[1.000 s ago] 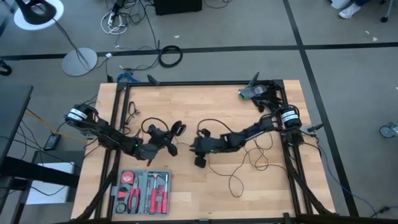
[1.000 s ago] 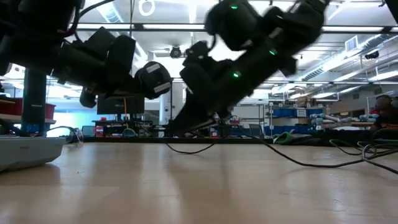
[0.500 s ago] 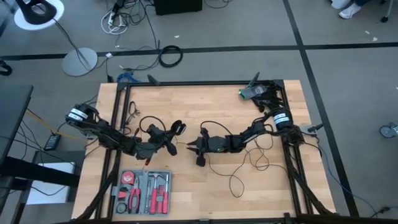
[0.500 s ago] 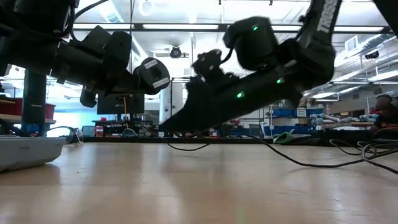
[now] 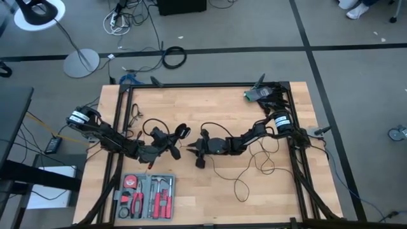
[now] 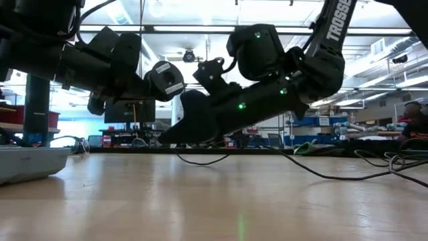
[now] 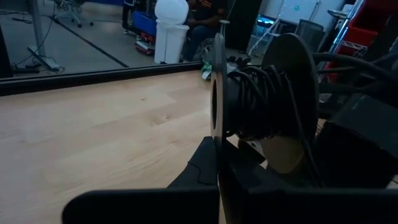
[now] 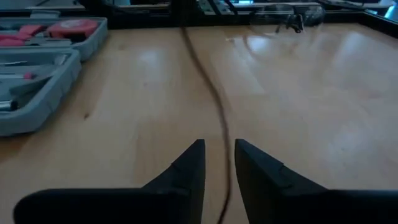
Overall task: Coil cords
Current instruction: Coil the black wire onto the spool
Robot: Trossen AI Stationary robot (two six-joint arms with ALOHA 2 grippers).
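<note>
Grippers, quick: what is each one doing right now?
Left gripper: shut on the spool wound with black cord.
Right gripper: narrowly open, cord running between the fingers; grip unclear.

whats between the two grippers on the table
In the high view, only a short stretch of bare wood separates the left gripper, which holds a cord spool, from the right gripper. The cord runs between the right gripper's fingers.

light: was bright and even from overhead, ceiling strips (image 6: 200,28) blew out a bit in the low view | shadows: soft, faint under the arms | glare: pale sheen on the table (image 8: 298,81) | blur: wrist views were soft, tool case (image 8: 37,68) mushy, near fingers just dark silhouettes
</note>
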